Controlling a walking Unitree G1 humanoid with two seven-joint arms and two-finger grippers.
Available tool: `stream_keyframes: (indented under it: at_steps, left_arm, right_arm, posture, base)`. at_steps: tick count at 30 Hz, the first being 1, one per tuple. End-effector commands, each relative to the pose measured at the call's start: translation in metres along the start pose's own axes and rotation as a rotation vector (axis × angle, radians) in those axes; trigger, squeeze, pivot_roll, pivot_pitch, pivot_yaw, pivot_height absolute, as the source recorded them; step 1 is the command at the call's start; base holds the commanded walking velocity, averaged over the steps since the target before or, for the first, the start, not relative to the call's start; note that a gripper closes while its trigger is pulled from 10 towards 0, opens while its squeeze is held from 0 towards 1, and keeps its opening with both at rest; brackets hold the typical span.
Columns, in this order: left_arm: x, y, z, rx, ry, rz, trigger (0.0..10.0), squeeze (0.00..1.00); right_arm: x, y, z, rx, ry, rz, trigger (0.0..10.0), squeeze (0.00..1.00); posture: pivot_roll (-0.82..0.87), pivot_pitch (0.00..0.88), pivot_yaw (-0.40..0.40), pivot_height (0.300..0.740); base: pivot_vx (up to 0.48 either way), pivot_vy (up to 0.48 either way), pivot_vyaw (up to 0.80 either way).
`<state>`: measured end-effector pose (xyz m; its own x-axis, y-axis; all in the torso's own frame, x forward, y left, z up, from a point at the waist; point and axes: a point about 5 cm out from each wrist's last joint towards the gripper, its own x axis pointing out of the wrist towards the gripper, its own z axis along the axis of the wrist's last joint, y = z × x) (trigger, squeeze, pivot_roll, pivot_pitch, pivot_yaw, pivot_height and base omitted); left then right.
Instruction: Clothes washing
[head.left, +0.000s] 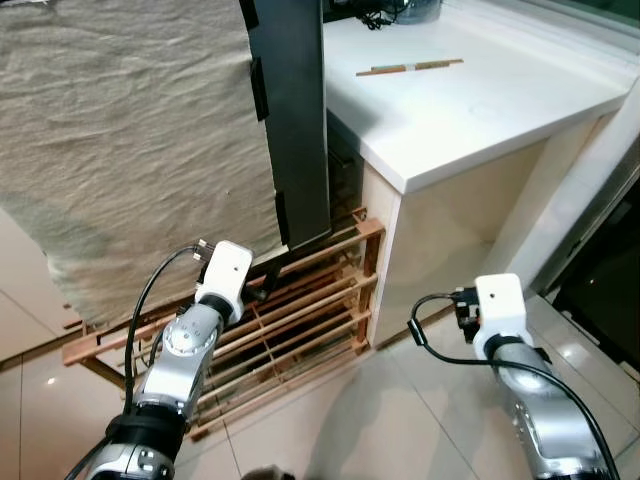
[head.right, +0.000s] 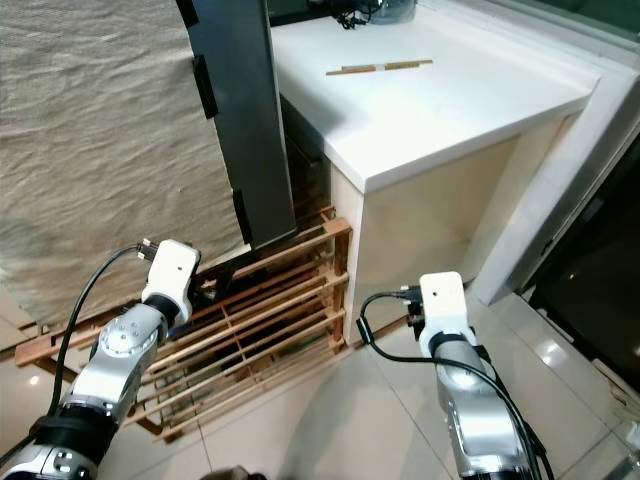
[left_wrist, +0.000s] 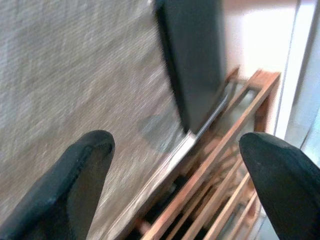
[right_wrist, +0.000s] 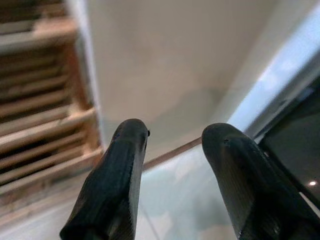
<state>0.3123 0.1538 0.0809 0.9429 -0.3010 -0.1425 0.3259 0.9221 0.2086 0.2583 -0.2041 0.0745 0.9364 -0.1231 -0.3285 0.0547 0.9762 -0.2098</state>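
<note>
The beige cloth (head.left: 130, 140) beyond the left gripper (left_wrist: 175, 185) is running off the picture's top and side, covering part of the wooden rack (head.left: 300, 300) behind it. A dark panel (head.left: 295, 110) is cut off above. Small dark things far back on the counter (head.left: 470, 100) are too cropped to identify.

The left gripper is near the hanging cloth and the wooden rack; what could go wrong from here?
The left gripper, jaws open, is close to the wooden rack; a finger could catch between its slats. It might also snag the beige cloth and pull it off. The dark panel leaning at the white counter could be knocked.
</note>
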Motion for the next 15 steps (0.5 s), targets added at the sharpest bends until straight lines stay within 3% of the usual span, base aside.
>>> stream_keyframes:
  at_steps: [1,2,3,4,5,6,7,10,15]
  left_arm:
    - [0.005,-0.002,0.012,-0.024,-0.008,-0.029,10.0,1.00]
    - [0.007,-0.002,0.014,-0.035,-0.001,-0.033,10.0,0.69]
    - [0.008,-0.003,0.019,-0.040,-0.019,-0.034,10.0,0.00]
    - [0.008,-0.003,0.023,-0.044,-0.033,-0.033,10.0,0.00]
    - [0.008,-0.001,0.028,-0.058,-0.063,-0.013,10.0,0.00]
    - [0.008,-0.001,0.028,-0.058,-0.063,-0.013,10.0,0.00]
    - [0.006,0.002,0.029,-0.055,-0.061,0.009,10.0,0.00]
    - [0.002,0.003,0.028,-0.078,-0.028,-0.030,10.0,0.00]
    - [-0.003,0.005,0.036,-0.038,-0.014,-0.076,10.0,0.00]
  right_arm:
    - [-0.003,-0.007,0.011,0.026,-0.030,-0.044,10.0,1.00]
    - [-0.003,-0.006,0.011,0.058,-0.029,-0.051,10.0,1.00]
    - [-0.004,-0.005,0.012,0.076,-0.026,-0.047,10.0,1.00]
    - [-0.004,-0.004,0.012,0.087,-0.024,-0.042,10.0,1.00]
    - [-0.005,-0.002,0.012,0.097,-0.028,-0.053,10.0,0.63]
    - [-0.005,-0.002,0.012,0.097,-0.028,-0.053,10.0,0.63]
    - [-0.007,0.000,0.011,0.099,-0.015,-0.087,10.0,0.00]
    - [-0.010,0.005,0.007,0.146,0.007,-0.060,10.0,0.00]
    - [-0.014,0.013,0.001,0.255,0.033,-0.061,10.0,0.00]
  posture:
    - [-0.08,0.000,0.107,0.740]
    - [-0.08,0.000,0.115,0.740]
    - [-0.08,0.000,0.121,0.740]
    - [-0.08,0.000,0.123,0.740]
    - [-0.07,0.000,0.132,0.740]
    - [-0.07,0.000,0.132,0.740]
    - [-0.07,0.000,0.140,0.740]
    - [-0.05,0.000,0.154,0.740]
    - [-0.03,0.000,0.184,0.740]
  base:
    - [0.000,0.000,0.00]
    - [0.000,0.000,0.00]
    - [0.000,0.000,0.00]
    - [0.000,0.000,0.00]
    - [0.000,0.000,0.00]
    - [0.000,0.000,0.00]
    - [0.000,0.000,0.00]
    - [0.000,0.000,0.00]
    - [0.000,0.000,0.00]
